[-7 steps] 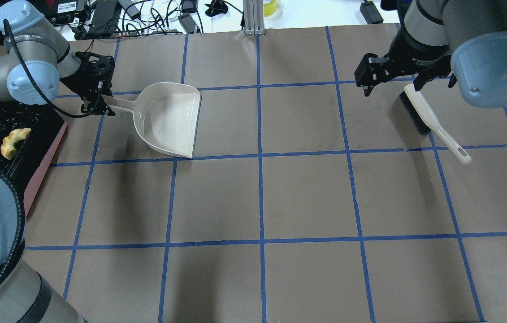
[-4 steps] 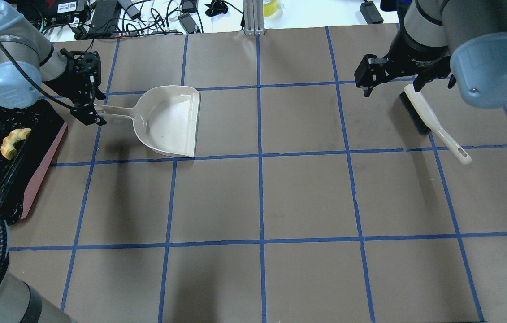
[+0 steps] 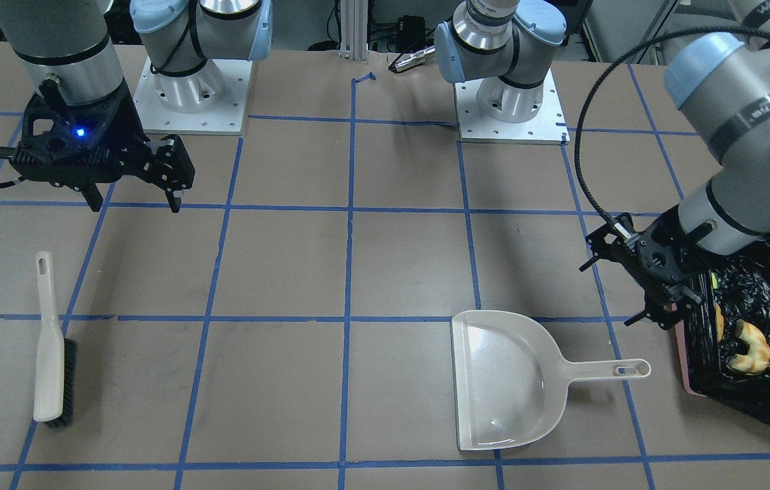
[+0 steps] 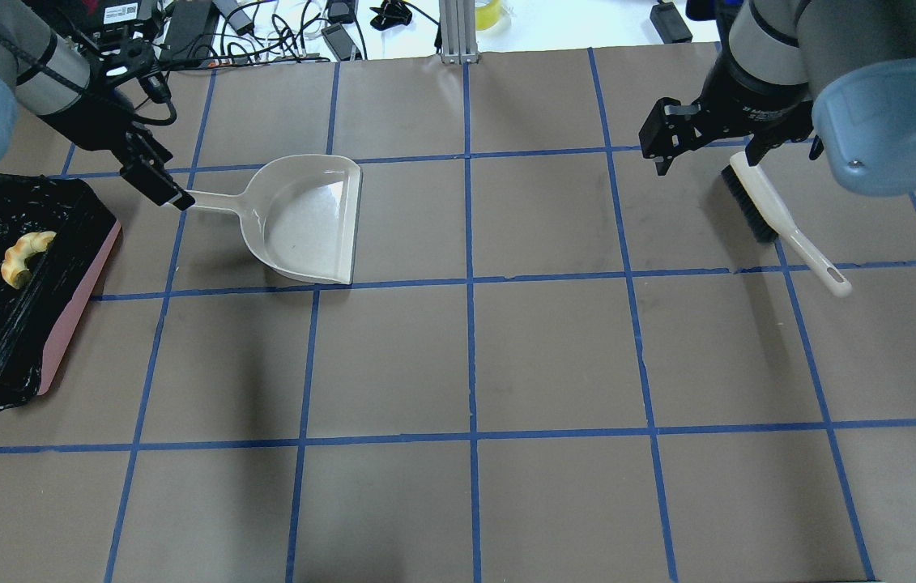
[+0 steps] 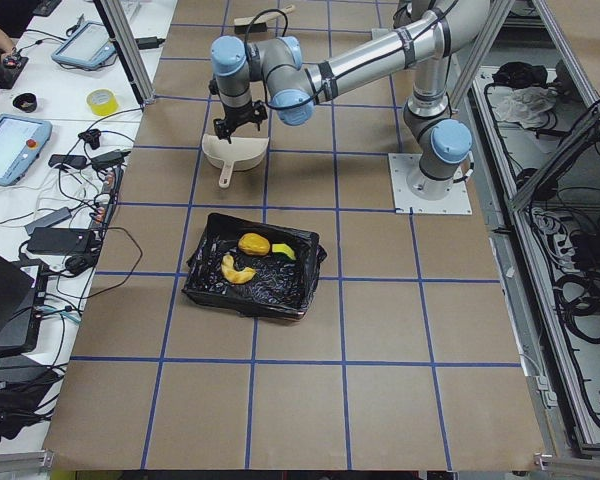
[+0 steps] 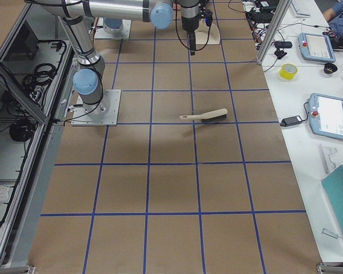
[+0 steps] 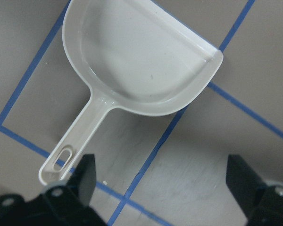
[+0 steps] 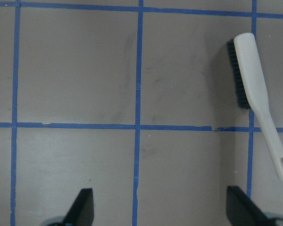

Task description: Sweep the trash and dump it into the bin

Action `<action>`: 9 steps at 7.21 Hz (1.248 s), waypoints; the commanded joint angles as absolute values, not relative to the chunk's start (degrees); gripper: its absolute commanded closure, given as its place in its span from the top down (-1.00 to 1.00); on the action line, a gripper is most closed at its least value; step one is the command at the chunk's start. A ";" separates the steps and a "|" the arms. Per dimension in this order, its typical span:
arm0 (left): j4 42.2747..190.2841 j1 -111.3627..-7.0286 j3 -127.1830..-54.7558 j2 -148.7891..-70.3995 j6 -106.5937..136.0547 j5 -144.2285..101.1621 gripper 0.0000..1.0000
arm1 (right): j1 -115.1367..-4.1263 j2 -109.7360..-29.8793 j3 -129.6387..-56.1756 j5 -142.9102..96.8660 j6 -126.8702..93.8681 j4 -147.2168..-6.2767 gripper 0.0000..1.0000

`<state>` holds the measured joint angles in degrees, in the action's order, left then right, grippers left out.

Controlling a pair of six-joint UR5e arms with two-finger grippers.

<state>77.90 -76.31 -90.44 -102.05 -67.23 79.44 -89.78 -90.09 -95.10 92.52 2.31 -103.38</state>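
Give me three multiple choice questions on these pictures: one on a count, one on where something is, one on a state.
1. How many trash pieces lie in the bin?
A. one
B. two
C. three

2. Where is the dustpan?
A. flat on the table
B. inside the bin
C. held up over the bin

3. The left gripper is:
A. shut on the dustpan's handle
B. open and empty
C. shut on a trash piece

Answers:
1 C: the left-side view shows a yellow, a cream and an orange piece on the black bag.
2 A: the overhead view shows it lying on the brown surface, beside the bin.
3 B: its wrist view shows the fingers spread wide with nothing between them.
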 commanded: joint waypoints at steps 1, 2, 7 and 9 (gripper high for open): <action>81.19 -83.21 -90.26 -95.66 -47.62 79.98 1.00 | -89.74 -90.09 -95.10 92.55 2.37 -103.36 1.00; 81.56 -84.28 -90.70 -93.10 -38.76 79.98 1.00 | -89.74 -90.09 -95.10 92.55 2.37 -103.36 1.00; 82.88 -85.08 -91.06 -87.46 -3.31 86.40 1.00 | -89.56 -90.09 -95.27 92.55 2.37 -103.36 1.00; 82.71 -85.08 -91.23 -87.28 -1.67 90.66 1.00 | -89.56 -90.09 -95.27 92.55 2.37 -103.36 1.00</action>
<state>82.74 -85.04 -91.15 -87.90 -3.15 87.51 -89.58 -90.09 -95.25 92.55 2.37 -103.36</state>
